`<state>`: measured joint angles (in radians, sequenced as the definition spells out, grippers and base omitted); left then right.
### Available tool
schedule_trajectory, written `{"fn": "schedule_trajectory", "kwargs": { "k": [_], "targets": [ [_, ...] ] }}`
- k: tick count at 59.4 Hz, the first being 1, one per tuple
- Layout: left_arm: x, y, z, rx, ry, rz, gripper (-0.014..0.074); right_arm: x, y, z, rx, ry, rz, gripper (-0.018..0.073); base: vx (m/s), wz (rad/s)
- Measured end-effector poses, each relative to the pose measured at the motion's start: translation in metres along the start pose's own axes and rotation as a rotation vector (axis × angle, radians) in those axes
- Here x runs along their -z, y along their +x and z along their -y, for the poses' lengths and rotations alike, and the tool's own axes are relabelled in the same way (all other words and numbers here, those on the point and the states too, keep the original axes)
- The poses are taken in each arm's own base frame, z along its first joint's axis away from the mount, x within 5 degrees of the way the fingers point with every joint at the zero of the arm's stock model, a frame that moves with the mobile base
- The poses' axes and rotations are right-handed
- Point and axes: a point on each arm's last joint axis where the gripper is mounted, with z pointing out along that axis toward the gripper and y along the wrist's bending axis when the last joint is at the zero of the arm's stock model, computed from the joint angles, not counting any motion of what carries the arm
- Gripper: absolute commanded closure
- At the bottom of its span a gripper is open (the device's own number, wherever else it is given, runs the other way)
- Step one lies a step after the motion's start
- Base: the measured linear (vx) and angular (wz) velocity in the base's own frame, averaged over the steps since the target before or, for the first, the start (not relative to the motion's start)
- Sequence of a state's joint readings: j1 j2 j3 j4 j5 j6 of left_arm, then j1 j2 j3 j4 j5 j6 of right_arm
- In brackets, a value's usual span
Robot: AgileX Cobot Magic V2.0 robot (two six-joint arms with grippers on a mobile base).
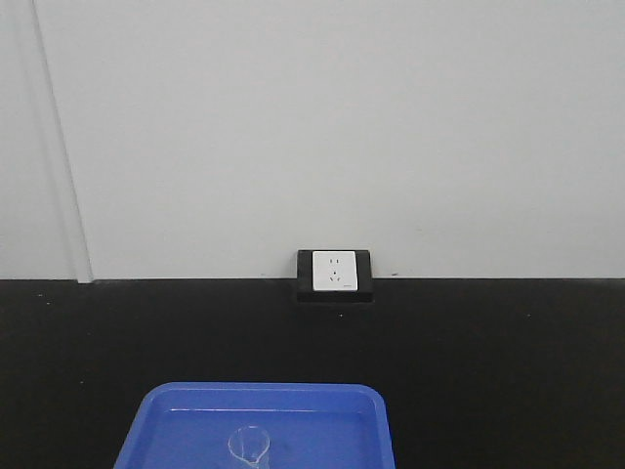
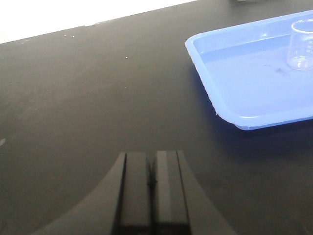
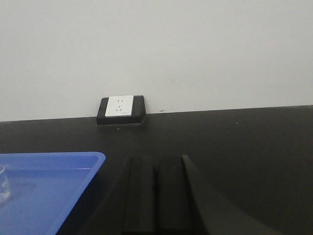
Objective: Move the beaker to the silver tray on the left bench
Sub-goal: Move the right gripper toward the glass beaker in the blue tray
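Note:
A small clear glass beaker (image 1: 249, 447) stands upright in a blue tray (image 1: 176, 410) at the front of the black bench. It also shows in the left wrist view (image 2: 301, 46), in the tray's far right part, and at the left edge of the right wrist view (image 3: 4, 186). My left gripper (image 2: 152, 159) is shut and empty, low over the bench, left of the tray. My right gripper (image 3: 156, 161) is shut and empty, to the right of the tray. No silver tray is in view.
A white wall socket in a black frame (image 1: 334, 273) sits where the bench meets the white wall; it also shows in the right wrist view (image 3: 121, 108). The blue tray's raised rim (image 2: 205, 88) lies to the right of the left gripper.

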<state>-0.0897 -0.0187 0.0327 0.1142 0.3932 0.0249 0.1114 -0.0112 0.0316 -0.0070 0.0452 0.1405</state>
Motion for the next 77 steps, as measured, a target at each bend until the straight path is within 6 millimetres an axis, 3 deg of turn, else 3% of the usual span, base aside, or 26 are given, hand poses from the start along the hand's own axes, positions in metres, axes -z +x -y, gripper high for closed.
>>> {"fn": "schedule_trajectory", "kwargs": {
  "k": [15,24,28,34,39,50,61,69,77],
  "targets": [
    [0.0,0.0,0.0,0.0,0.0,0.0,0.0595,0.0,-0.001,0.0,0.0,-0.002,0.011,0.057,0.0,0.0],
    [0.0,0.0,0.0,0.0,0.0,0.0,0.0595,0.001,-0.012,-0.002,-0.007,-0.016,0.116,0.057,0.0,0.0],
    [0.0,0.0,0.0,0.0,0.0,0.0,0.0595,0.003,-0.025,-0.003,0.006,-0.021,0.154,0.057,0.0,0.0],
    [0.0,0.0,0.0,0.0,0.0,0.001,0.0595,0.003,-0.065,-0.009,0.045,-0.029,0.23,0.057,0.0,0.01],
    [0.0,0.0,0.0,0.0,0.0,0.001,0.0595,-0.01,-0.097,-0.014,0.083,-0.028,0.232,0.057,0.0,0.0],
    [0.0,0.0,0.0,0.0,0.0,0.001,0.0595,-0.068,-0.124,-0.018,0.108,-0.018,0.091,0.057,0.0,0.0],
    [0.0,0.0,0.0,0.0,0.0,0.001,0.0595,-0.12,-0.099,-0.014,0.104,-0.003,-0.113,0.0566,0.0,0.0],
    [0.0,0.0,0.0,0.0,0.0,0.001,0.0595,-0.14,-0.078,-0.012,0.102,0.005,-0.218,0.0535,0.0,0.0],
    [0.0,0.0,0.0,0.0,0.0,0.001,0.0595,-0.151,-0.063,-0.01,0.101,0.011,-0.292,0.043,0.0,0.0]
  ]
}}
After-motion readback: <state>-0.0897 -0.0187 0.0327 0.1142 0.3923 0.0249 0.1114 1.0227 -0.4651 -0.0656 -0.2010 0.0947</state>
